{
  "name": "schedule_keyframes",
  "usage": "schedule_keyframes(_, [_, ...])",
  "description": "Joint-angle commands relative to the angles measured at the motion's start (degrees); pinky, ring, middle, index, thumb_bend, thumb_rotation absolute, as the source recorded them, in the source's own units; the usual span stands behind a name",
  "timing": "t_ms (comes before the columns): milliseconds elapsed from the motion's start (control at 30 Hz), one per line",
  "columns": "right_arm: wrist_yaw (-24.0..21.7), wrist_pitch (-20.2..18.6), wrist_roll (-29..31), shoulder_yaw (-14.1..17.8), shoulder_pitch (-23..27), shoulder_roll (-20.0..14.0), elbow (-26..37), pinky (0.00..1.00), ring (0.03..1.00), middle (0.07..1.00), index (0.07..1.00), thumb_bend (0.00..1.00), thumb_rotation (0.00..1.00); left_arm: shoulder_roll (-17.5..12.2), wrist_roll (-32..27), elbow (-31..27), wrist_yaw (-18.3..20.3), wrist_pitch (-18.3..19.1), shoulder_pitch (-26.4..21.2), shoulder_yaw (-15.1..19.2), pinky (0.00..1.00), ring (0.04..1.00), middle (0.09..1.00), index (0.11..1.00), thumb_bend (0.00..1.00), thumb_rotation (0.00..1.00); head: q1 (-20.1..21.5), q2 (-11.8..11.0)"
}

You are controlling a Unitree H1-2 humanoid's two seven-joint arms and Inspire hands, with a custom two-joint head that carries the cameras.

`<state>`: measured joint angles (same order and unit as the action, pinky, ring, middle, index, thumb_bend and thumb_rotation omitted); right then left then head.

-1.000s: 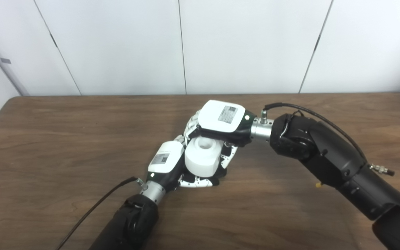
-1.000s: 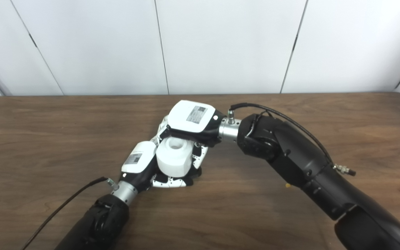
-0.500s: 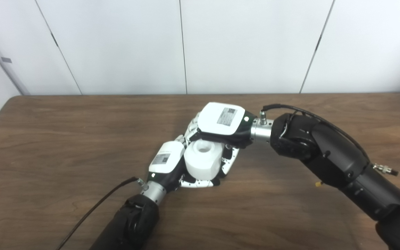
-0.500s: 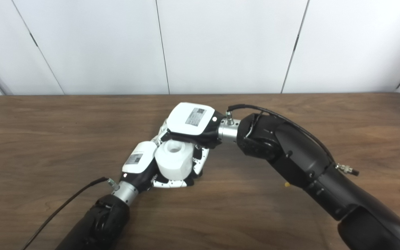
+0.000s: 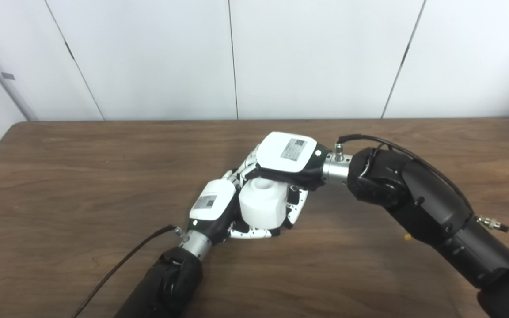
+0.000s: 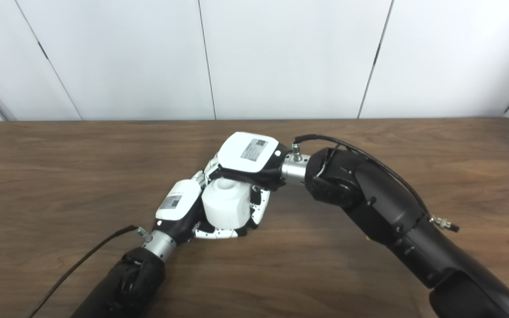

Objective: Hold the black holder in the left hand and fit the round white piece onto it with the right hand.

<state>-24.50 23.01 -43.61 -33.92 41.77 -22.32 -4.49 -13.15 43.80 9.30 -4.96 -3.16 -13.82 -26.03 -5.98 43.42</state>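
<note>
I have both hands meeting over the middle of the dark brown wooden desk [image 5: 60, 176]. The round white plastic piece [image 5: 263, 204], a short thick cylinder with a hollow in its top, sits between them. My left hand [image 5: 219, 212] cups it from the left and below, its white fingers [image 5: 250, 232] curled under the piece. My right hand [image 5: 286, 159] lies over the top, palm down, thumb [image 5: 296, 207] on the piece's right side and its fingers on the far side, so both hands are closed on the piece. I cannot see the black holder; whatever lies under the piece is hidden by the fingers.

The right eye view shows a little more of the piece's flat front face [image 6: 227, 207] and the gap beside the right thumb; the left eye view shows more of the right hand's far fingers [image 5: 245, 167].

Compared with half a second ago, the right hand has shifted slightly rightward and lower, covering more of the hollow, and its thumb reaches further down the side. The left hand has hardly moved.
</note>
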Motion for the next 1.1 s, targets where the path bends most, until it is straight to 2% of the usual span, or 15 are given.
schedule_keyframes(0, [0.13,0.62,-0.76,0.96,0.85,-0.08,-0.15,0.72,0.759,0.77,0.976,0.9,0.25,0.3,1.54,4.05,4.78,2.31,6.03,-3.88,0.98,0.955,0.876,0.484,0.52,0.06,-0.08,0.01])
schedule_keyframes(267, [0.03,0.23,-0.76,1.98,0.48,0.31,0.07,0.72,0.759,0.762,0.933,0.88,0.25,0.26,1.48,4.08,4.67,2.27,6.04,-3.8,0.98,0.949,0.87,0.483,0.52,0.06,-0.02,-0.06])
schedule_keyframes(400, [0.71,0.04,0.1,3.22,0.14,0.94,0.4,0.72,0.788,0.812,0.91,0.88,0.26,0.39,1.17,4.22,4.52,2.18,6.05,-3.68,0.98,0.951,0.87,0.484,0.52,0.05,0.04,0.02])
schedule_keyframes(500, [2.99,1.38,2.14,4.96,-0.36,2.01,-0.64,0.7,0.793,0.831,0.789,0.89,0.23,0.34,1.53,4.3,4.57,2.29,5.92,-3.9,0.98,0.95,0.871,0.484,0.52,0.06,0.04,0.02])
schedule_keyframes(533, [3.94,1.85,3.17,5.78,-0.74,2.58,-1.11,0.7,0.79,0.818,0.642,0.71,0.19,0.31,1.62,4.29,4.6,2.29,5.9,-3.97,0.98,0.951,0.873,0.484,0.52,0.06,-0.12,0.09])
schedule_keyframes(567, [4.52,2.17,3.84,6.36,-1.01,2.97,-1.43,0.7,0.788,0.796,0.547,0.6,0.16,0.3,1.66,4.28,4.63,2.29,5.9,-4.01,0.98,0.951,0.874,0.484,0.52,0.06,-0.12,0.09])
schedule_keyframes(633, [5.93,3.08,4.1,7.06,-1.46,3.45,-1.75,0.71,0.789,0.774,0.498,0.54,0.14,0.24,1.79,4.21,4.78,2.44,5.9,-4.11,0.97,0.952,0.875,0.484,0.52,0.06,-0.14,0.21])
schedule_keyframes(767, [8.47,3.84,2.98,6.99,-1.73,3.51,-2.31,0.73,0.782,0.747,0.481,0.53,0.13,0.25,1.62,4.05,4.9,2.59,6.0,-4.04,0.98,0.956,0.876,0.484,0.52,0.06,-0.14,0.21])
schedule_keyframes(1067, [8.83,3.62,1.77,6.95,-1.93,3.32,-2.24,0.72,0.758,0.73,0.481,0.52,0.13,0.25,1.87,4.1,4.84,2.74,5.95,-4.2,0.97,0.956,0.873,0.484,0.52,0.06,0.07,0.49])
